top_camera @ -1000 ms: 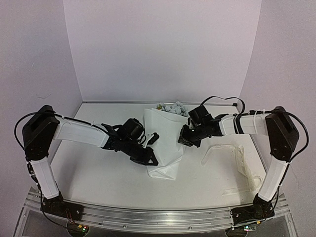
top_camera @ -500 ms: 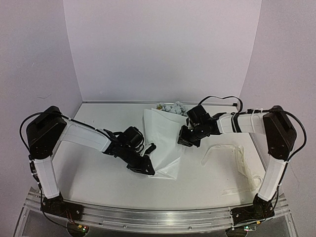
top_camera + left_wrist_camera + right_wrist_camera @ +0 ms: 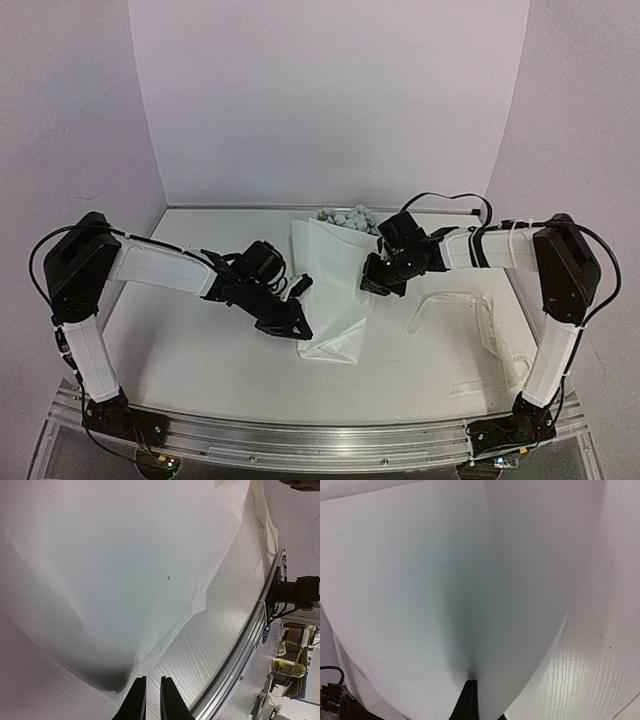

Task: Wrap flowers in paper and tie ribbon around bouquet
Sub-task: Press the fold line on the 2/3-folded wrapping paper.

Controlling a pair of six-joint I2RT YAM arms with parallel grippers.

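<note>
The paper (image 3: 335, 275) lay folded over the flowers (image 3: 347, 216) in the middle of the table (image 3: 200, 350). Its long axis ran from the back wall toward the arm bases. The wide end pointed away from us, with pale blue and white blooms showing past the far edge. The narrower end pointed toward the near side and leaned a little to the right. We saw the left gripper (image 3: 303, 330) at the near left corner of the sheet. In the left wrist view its fingers (image 3: 135, 700) stood nearly together with a thin slit between them, and we could not tell whether paper sat in it. The right gripper (image 3: 368, 288) was at the sheet's right edge, its jaws pressed together, pinching a crease of paper that ran straight to its tips (image 3: 470, 700). The ribbon (image 3: 438, 297) lay loose to the right, apart from the paper.
</note>
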